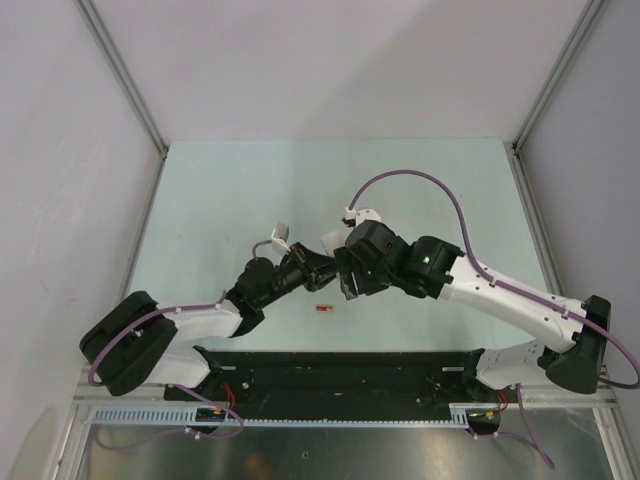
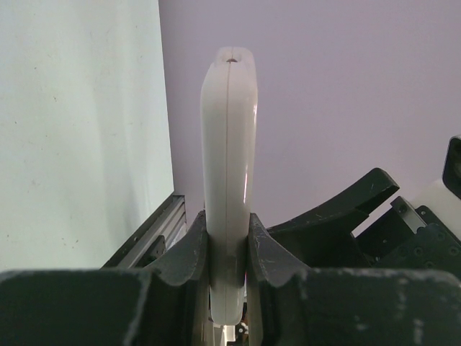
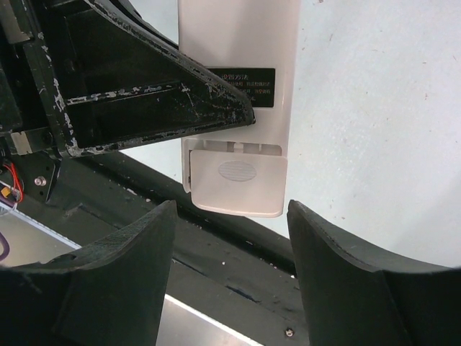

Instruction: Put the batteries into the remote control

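From the right wrist, the remote control (image 3: 241, 180) runs off the top edge, and a finger (image 3: 151, 94) of the left gripper (image 2: 228, 234) covers part of its black label (image 3: 252, 78). From the left wrist it shows edge-on, with its lower end visible between that gripper's fingers. Near the left gripper's fingertips, the red battery (image 1: 322, 310) is too small for detail.

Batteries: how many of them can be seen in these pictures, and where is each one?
1. A red battery lies alone on the table, just beyond the black base plate. No other shows in any view; some may be hidden.
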`<state>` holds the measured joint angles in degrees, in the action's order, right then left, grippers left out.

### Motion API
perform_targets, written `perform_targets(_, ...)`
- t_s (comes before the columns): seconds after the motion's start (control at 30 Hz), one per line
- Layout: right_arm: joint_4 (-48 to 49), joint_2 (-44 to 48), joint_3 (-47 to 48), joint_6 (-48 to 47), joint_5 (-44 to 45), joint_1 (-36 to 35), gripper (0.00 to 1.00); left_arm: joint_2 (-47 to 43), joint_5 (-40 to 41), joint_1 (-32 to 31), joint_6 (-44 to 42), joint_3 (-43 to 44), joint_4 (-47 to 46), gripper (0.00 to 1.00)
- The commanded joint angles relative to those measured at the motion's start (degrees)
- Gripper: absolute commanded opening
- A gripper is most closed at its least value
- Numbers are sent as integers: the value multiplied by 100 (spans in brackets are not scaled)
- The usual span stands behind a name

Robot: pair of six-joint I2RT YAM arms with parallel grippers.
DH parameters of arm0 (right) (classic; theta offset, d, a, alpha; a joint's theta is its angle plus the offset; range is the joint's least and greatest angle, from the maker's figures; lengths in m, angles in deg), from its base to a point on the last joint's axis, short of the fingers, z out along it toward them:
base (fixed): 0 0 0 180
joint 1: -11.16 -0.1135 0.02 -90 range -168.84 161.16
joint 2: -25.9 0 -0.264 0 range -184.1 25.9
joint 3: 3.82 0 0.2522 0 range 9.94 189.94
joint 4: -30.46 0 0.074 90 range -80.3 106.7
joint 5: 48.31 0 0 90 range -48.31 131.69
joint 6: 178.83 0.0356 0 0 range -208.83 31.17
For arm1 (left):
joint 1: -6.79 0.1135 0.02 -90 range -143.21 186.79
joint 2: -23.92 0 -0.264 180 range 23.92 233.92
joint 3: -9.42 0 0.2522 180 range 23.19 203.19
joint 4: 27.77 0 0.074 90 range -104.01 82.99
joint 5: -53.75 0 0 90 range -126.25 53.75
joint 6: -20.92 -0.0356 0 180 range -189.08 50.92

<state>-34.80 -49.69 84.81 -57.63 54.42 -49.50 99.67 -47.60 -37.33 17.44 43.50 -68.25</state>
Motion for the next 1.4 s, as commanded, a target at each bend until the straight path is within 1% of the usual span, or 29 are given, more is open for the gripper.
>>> perform_targets(0.0,79,-61,230,-105,28,-33,67,-156,-113,35,84,236,-210,0)
perform_targets(0.43,79,-96,230,-132,150,-42,58,-218,-121,35,84,201,-201,0)
perform_targets(0.7,9,-26,230,-132,274,-68,56,-183,-69,35,40,183,-210,0)
perform_targets(0.83,44,36,247,-158,265,-103,54,-130,-77,35,23,183,-210,0)
perform_targets(1.37,114,9,309,-211,221,-156,54,-69,-113,0,-4,175,-210,0)
